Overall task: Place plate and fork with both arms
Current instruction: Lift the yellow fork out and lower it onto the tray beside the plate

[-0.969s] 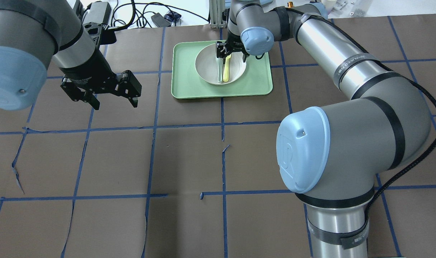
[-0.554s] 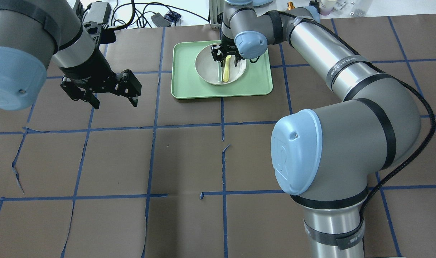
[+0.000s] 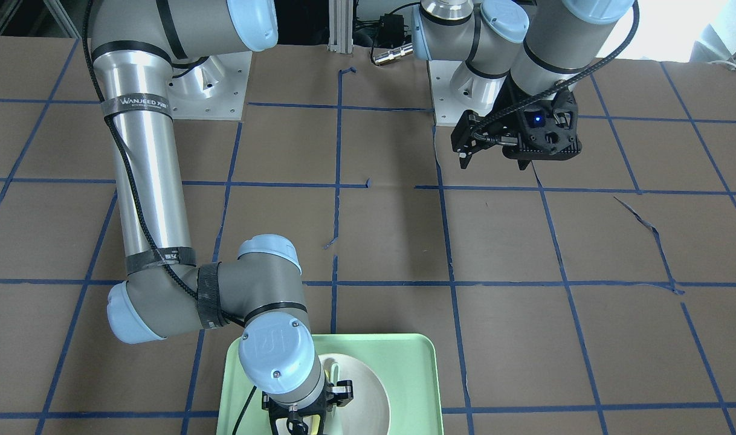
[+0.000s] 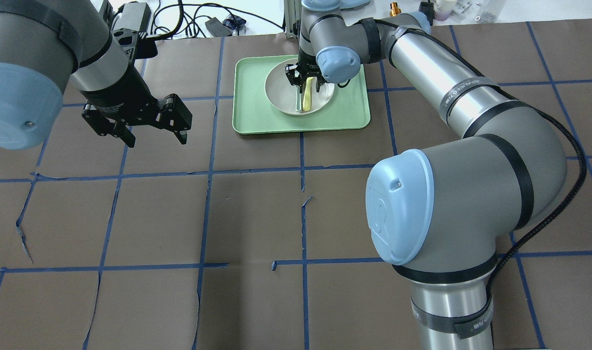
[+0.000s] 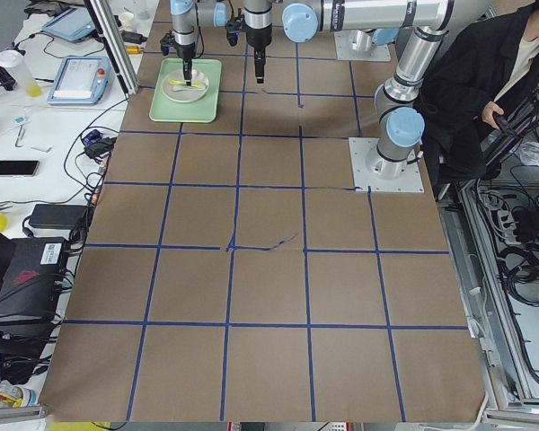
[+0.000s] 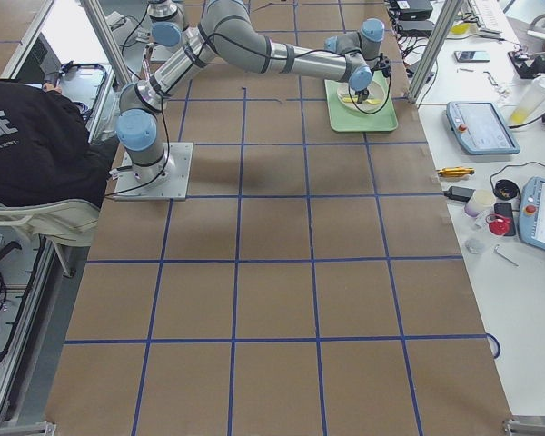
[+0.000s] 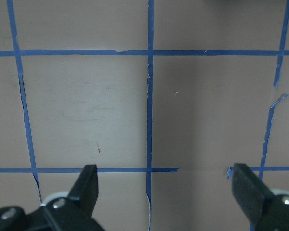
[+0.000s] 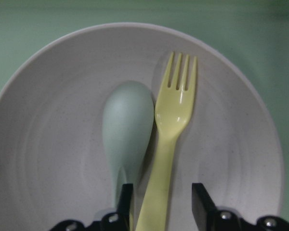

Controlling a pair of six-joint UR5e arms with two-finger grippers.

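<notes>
While open astride the fork (image 8: 173,110), shut right claw (image 8: 162,195) on handle alone, sparing spoon (image 8: 127,120); hold left claw (image 7: 164,173) open.

- The right gripper (image 3: 304,420) is down over the plate (image 3: 368,393) at the view's bottom edge. Its wrist covers it, so the jaws can't really be read.
- The plate sits in the green tray (image 3: 427,368).
- The left gripper (image 3: 493,158) hangs above the brown table (image 3: 525,241), well apart from the tray.
</notes>
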